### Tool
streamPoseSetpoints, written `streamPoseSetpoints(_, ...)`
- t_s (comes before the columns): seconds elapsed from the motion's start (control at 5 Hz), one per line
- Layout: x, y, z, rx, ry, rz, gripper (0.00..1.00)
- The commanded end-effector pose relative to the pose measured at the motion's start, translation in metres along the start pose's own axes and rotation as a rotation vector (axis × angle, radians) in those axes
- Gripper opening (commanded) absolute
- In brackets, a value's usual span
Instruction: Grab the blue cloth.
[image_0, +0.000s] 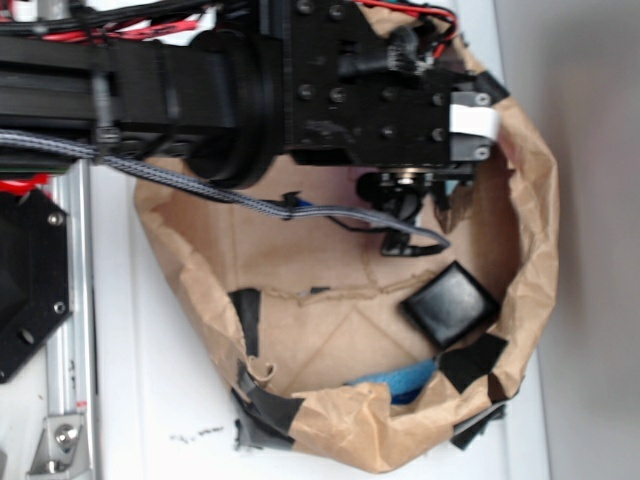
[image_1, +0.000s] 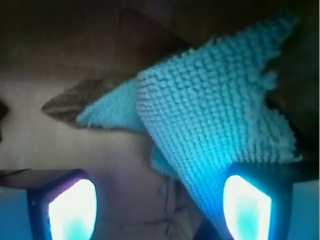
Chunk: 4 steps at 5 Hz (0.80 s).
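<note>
Fuzzy blue cloth (image_1: 215, 115) lies just ahead of my end effector (image_1: 160, 205), fingers apart, one pad (image_1: 246, 206) touching it; I judge approach nearly done—next, lower and close.

Pale teal-blue cloth (image_1: 215, 115) (nubby weave), black box (image_0: 450, 305), brown paper (image_0: 530, 200)

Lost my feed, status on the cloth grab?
Gripper open, empty. Blue cloth just ahead, one fingertip at its edge. Nothing blocking; black box off aside.
</note>
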<state>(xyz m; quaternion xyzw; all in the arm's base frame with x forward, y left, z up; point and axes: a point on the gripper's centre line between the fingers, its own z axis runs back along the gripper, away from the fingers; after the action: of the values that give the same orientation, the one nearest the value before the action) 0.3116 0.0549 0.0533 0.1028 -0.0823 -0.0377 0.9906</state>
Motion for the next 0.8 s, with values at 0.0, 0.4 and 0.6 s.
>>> streamPoseSetpoints(0.0, 0.032, 0.015, 0.001, 0.026, -0.029, 0.029, 1.00)
streamPoseSetpoints(0.4, 0.038, 0.019, -0.009, 0.022, -0.007, 0.035, 0.00)
streamPoseSetpoints(0.6, 0.033, 0.020, -0.004, 0.020, -0.010, 0.042, 0.00)
